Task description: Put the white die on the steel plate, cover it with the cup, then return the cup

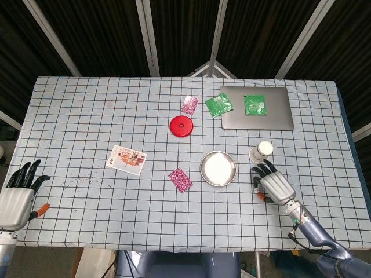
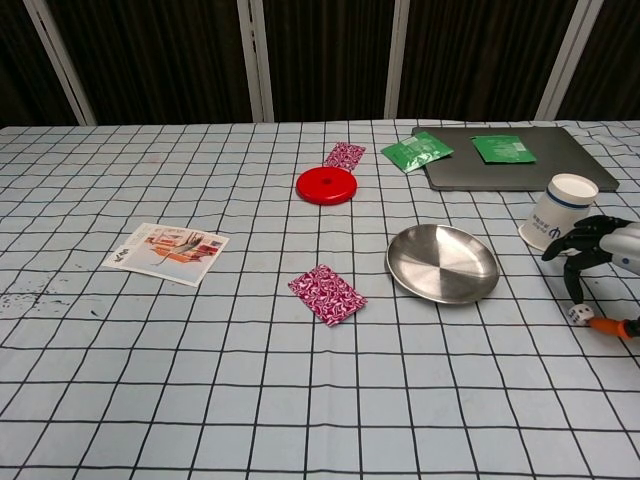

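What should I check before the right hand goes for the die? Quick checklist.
1. Die free on the table, not yet lifted: ok.
2. Right hand over the die, fingers pointing down at it: ok; contact: cannot tell.
3. Steel plate empty, ready for the die: ok.
4. Cup upright just behind the right hand, close enough to bump: not ok.
5. Path from the die to the plate free of other things: ok.
6. Left hand at the table's near left edge, far from the work: ok.
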